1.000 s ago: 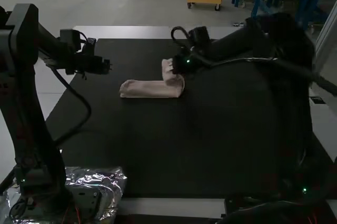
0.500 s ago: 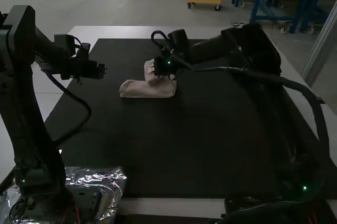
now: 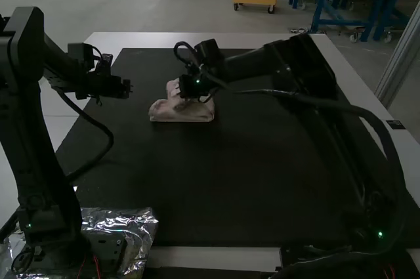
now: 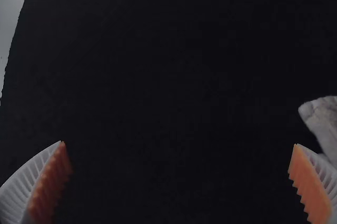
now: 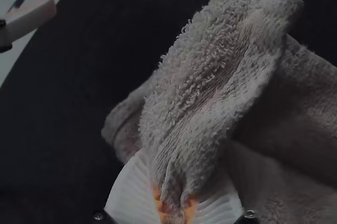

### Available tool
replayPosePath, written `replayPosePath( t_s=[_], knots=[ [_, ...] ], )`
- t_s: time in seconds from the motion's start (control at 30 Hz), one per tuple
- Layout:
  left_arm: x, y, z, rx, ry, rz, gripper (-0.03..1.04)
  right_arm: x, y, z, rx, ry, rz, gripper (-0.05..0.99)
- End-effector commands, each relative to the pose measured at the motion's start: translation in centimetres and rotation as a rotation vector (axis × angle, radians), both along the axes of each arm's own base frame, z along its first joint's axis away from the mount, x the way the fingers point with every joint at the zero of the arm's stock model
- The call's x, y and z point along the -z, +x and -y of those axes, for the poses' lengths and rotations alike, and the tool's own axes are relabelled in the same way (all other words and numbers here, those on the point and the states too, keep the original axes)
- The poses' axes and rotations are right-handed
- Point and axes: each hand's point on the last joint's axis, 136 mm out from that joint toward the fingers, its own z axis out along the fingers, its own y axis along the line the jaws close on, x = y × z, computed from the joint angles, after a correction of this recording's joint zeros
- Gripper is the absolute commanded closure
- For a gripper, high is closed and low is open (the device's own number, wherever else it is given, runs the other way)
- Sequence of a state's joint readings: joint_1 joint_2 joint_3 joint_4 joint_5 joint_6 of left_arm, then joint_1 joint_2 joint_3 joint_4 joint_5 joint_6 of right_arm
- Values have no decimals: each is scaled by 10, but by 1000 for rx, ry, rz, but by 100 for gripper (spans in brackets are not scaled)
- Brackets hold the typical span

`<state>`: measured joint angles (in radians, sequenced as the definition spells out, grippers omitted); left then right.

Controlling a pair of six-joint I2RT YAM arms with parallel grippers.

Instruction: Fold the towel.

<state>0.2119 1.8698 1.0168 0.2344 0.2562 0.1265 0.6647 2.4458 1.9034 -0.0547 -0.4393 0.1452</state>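
My right gripper (image 3: 181, 87) is above the towel (image 3: 187, 113) on the dark mat, the lifted part leaning over the flat strip. In the right wrist view the towel (image 5: 210, 76) rises from between the fingers of my right gripper (image 5: 176, 208), which is shut on one end of it. The rest lies folded beneath in a narrow strip. My left gripper (image 3: 129, 88) hangs to the left of the towel, apart from it. In the left wrist view my left gripper (image 4: 181, 153) stands open, with a corner of the towel (image 4: 324, 121) off beyond one finger.
A black mat (image 3: 190, 180) covers most of the table, with a pale table edge (image 3: 164, 39) along its far side. Crinkled silver foil (image 3: 134, 223) lies around the left arm's base. In the right wrist view the left arm's white and orange fingers (image 5: 31, 18) show near the mat's edge.
My right gripper has moved left across the mat, carrying the held end of the towel over the strip, which now looks shorter. The left arm shifted slightly at first, then stayed still.
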Motion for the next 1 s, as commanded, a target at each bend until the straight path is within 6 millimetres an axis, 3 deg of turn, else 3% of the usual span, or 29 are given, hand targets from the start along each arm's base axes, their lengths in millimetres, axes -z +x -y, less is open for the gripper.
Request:
replayPosePath(
  t_s=[0.0, 0.13, 0.27, 0.3, 0.33, 0.4, 0.43, 0.7, 0.83, 0.97],
  knots=[
    [-28, -1, -3, -7, 24, 61, 4, -18, -15, -26, -68, 26, 41, 60],
    [-28, -3, -3, -10, 28, 62, 4, -34, -21, -31, -103, 51, 56, 28],
    [-28, -5, -2, -10, 28, 60, 4, -60, -14, -24, -87, 72, 95, 27],
    [-28, -6, -1, -10, 28, 60, 4, -62, -9, -19, -72, 70, 101, 32],
    [-28, -7, -1, -10, 28, 60, 4, -62, -6, -14, -64, 68, 98, 47],
    [-29, -7, 0, -9, 29, 63, 4, -58, -2, -5, -56, 73, 91, 91],
    [-30, -7, 0, -8, 31, 66, 4, -54, 0, 0, -55, 77, 87, 95],
    [-32, -5, 4, -7, 35, 72, 4, -29, 14, 18, -21, 80, 109, 96],
    [-38, -4, 6, -7, 39, 88, 4, -8, 17, 20, -14, 70, 92, 96],
    [-39, -4, 6, -8, 38, 91, 4, 0, 17, 16, -18, 73, 87, 96]
  ],
)
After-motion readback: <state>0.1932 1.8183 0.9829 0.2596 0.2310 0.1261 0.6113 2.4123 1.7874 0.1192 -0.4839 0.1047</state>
